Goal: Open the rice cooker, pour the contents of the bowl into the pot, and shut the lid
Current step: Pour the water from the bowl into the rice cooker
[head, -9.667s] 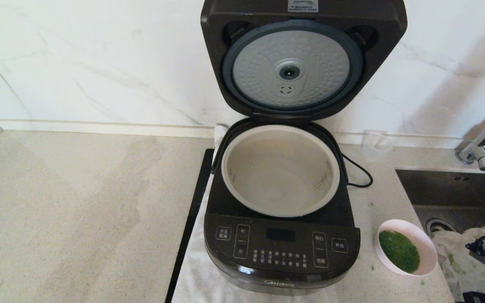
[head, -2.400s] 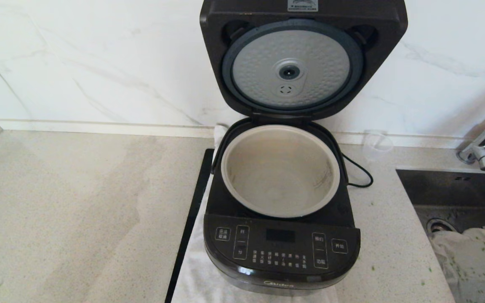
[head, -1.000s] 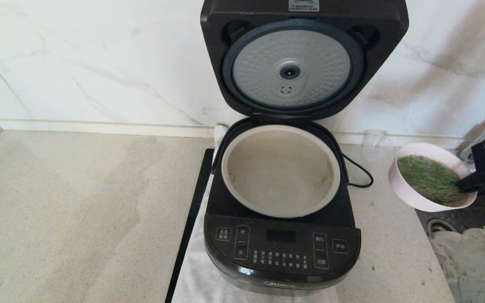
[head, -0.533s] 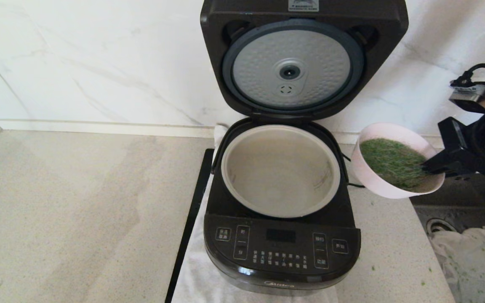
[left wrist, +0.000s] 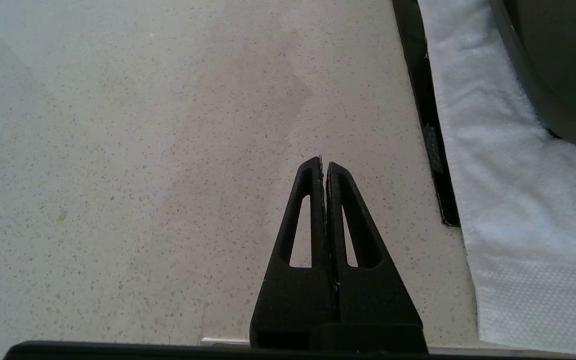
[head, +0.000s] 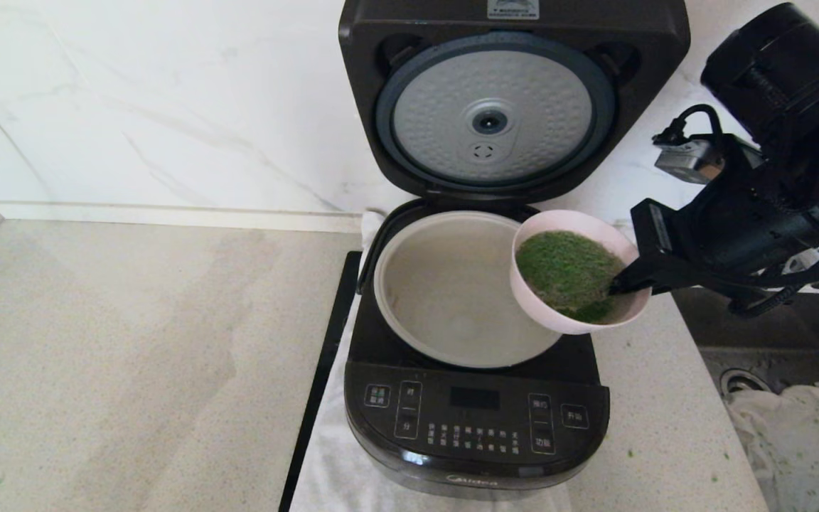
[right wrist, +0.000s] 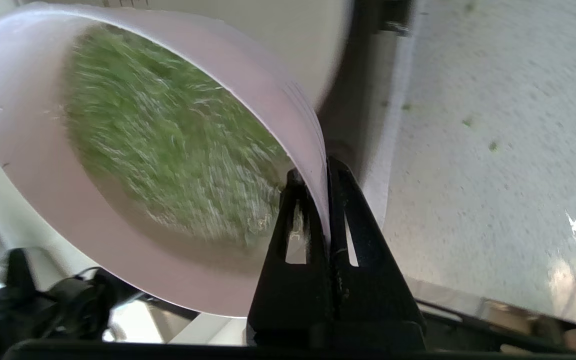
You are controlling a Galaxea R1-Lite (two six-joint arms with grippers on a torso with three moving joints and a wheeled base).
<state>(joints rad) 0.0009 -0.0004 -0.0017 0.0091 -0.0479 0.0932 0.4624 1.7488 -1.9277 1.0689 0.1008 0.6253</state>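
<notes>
The bowl (head: 576, 274) is held over the pot (head: 452, 291) at its 3 o'clock rim, clamped by the wall between the right gripper (right wrist: 320, 175) fingers, one inside and one outside, so the greens (head: 566, 270) can be tipped in. The lid (head: 512, 92) stands raised at 12 o'clock, leaving the pot clear, and the bowl appears only slightly tilted. The left gripper (left wrist: 324, 165) is parked with fingers together above the counter (left wrist: 143, 150), beside the cooker (head: 477, 419).

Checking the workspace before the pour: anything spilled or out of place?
Yes: stray green bits dot the counter right of the rice cooker and the cloth in the sink. Otherwise the bowl, pinched at its rim by the right gripper, holds its contents over the pot.
</notes>
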